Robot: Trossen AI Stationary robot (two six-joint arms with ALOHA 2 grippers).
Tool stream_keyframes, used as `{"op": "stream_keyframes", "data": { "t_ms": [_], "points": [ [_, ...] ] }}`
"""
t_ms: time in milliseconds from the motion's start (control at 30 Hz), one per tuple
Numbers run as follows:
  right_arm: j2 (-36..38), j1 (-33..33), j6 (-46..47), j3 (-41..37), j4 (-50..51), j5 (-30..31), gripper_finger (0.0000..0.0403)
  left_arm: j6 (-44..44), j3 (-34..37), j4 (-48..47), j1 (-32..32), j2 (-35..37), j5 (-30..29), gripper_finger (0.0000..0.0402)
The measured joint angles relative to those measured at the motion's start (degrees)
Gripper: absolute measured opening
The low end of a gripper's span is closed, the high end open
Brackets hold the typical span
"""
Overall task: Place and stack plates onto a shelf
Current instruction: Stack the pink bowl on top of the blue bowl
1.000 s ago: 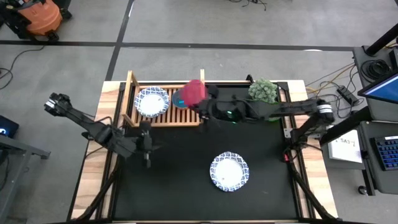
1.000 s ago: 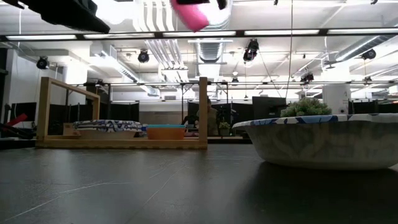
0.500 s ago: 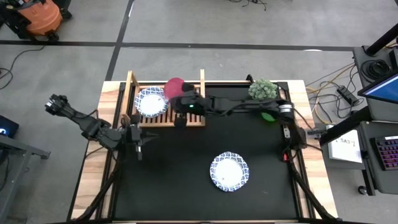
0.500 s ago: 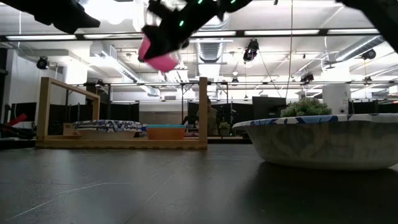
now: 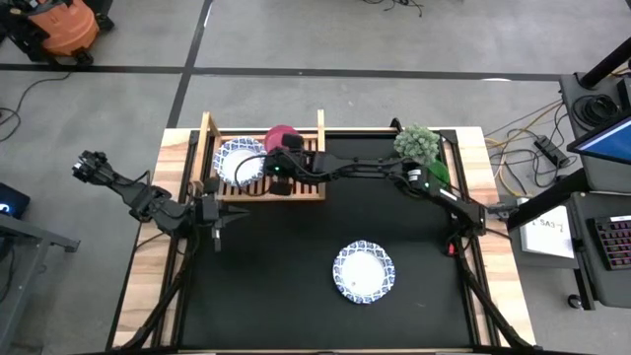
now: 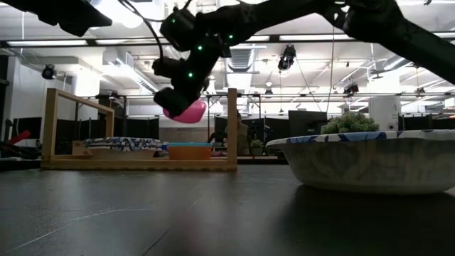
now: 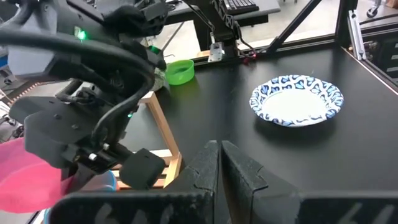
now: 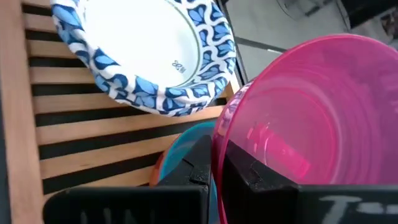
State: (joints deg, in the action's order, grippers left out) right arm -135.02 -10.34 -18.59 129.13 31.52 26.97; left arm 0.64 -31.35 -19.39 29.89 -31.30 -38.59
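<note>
Pink bowl now lowered over the shelf, right arm stretched across.

The right gripper (image 8: 214,165), clamped on the pink bowl's (image 5: 281,135) rim, has swung it above the teal bowl (image 8: 186,140), probably nesting. A stack of plates lies on the shelf (image 5: 212,148), another (image 5: 363,272) near the black table's front edge. The left gripper (image 5: 215,213) waits closed, empty, beside the shelf; workshop lights beyond.

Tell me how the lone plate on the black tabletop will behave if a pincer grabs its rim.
The plate looks like thin paper, so probably light and inclined to flex at the rim. Deep but sitting flat on the smooth black tabletop, it would likely slide when pushed rather than tip or roll.
</note>
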Motion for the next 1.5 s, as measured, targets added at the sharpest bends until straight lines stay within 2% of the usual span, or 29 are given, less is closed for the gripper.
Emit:
{"op": "stream_keyframes", "data": {
  "t_ms": [167,333,800,1133,1367,1500],
  "points": [
    [-0.44,-0.40,2.41,0.13,0.81,-0.99,0.0009,0.03,0.00,0.02,0.00,-0.14,0.00,0.0001],
    [-0.39,-1.14,5.00,0.13,1.25,-4.98,0.0017,0.05,0.00,0.05,0.00,-0.16,0.00,0.0001],
    [-0.37,-2.61,9.70,0.04,2.29,-6.49,0.0093,0.35,0.00,0.15,0.00,-1.14,0.00,0.0001],
    [-0.44,-2.86,11.71,-0.05,2.52,-6.57,0.0096,0.50,0.00,0.29,0.01,-1.82,0.00,0.0001],
    [-0.44,-3.68,12.64,-0.38,2.48,-6.46,0.0083,0.52,0.00,0.41,0.02,-2.02,0.00,0.0001],
    [-0.44,-3.73,13.54,-0.40,2.49,-6.43,0.0105,0.52,0.00,0.43,0.01,-2.03,0.00,0.0001]
  ]
}}
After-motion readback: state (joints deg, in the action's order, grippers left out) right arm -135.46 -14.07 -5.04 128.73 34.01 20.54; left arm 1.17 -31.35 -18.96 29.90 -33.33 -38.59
